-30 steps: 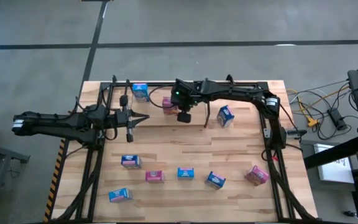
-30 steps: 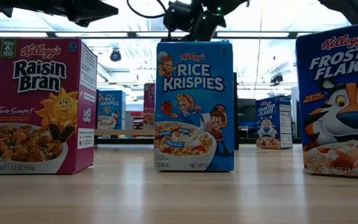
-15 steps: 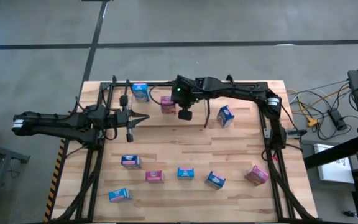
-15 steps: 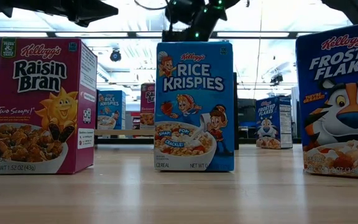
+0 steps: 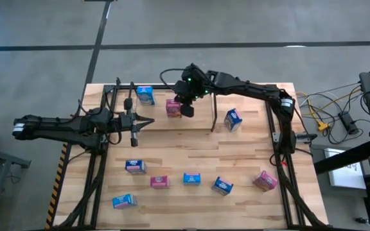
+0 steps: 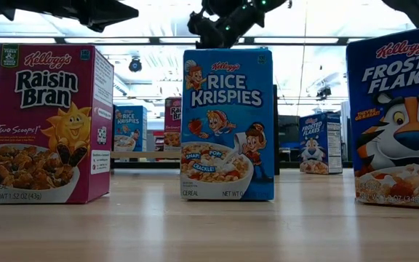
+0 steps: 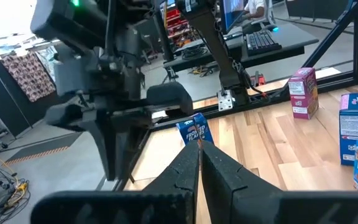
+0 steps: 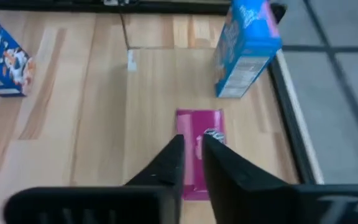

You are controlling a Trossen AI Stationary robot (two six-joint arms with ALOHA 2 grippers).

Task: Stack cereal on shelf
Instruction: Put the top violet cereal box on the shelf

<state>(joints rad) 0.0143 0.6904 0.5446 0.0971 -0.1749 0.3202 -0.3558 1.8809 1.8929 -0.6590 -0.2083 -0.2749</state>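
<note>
Cardboard pink cereal box [image 5: 173, 108] stands beside the right hand [image 5: 187, 110].

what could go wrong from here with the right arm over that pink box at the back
1. The right hand hangs just beside the pink box; in its wrist view the fingers look nearly shut, so coming down it might hit the top rather than straddle it.
2. The blue box stands close by near the black rail; a sideways nudge could tip either box.
</note>
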